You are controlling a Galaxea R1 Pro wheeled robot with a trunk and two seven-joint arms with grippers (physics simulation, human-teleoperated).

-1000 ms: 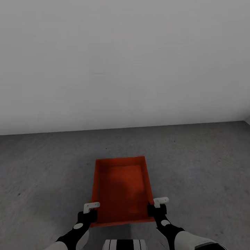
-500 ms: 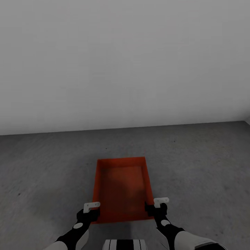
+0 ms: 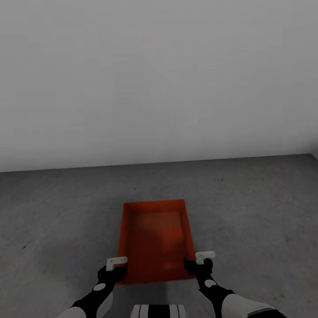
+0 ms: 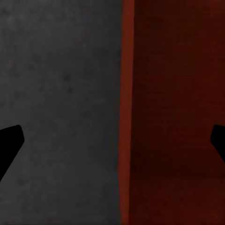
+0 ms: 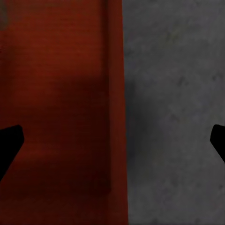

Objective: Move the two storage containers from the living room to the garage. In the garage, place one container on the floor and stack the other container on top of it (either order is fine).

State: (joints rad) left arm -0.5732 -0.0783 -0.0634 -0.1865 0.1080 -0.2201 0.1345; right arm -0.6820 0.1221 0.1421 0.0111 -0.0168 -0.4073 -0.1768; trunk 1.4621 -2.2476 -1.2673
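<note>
An orange-red storage container (image 3: 154,238) rests open side up on the dark grey concrete floor (image 3: 251,207) of the garage, straight ahead of me. My left gripper (image 3: 115,269) hovers at its near left corner and my right gripper (image 3: 198,265) at its near right corner. In the left wrist view the gripper (image 4: 112,140) is open, its dark fingertips (image 4: 9,140) spread wide either side of the container's left wall (image 4: 126,117). The right wrist view shows the other gripper (image 5: 112,140) open the same way over the right wall (image 5: 116,117). Neither is clamped on the walls.
A plain white wall (image 3: 159,79) rises behind the container, meeting the concrete about a container's length beyond it. Bare floor spreads to the left (image 3: 53,221) and to the right of the container. My trunk (image 3: 158,311) shows at the lower edge.
One second ago the container sat slightly higher and closer between the grippers. It then dropped a little and settled on the floor. Nothing has moved over the last half second.
</note>
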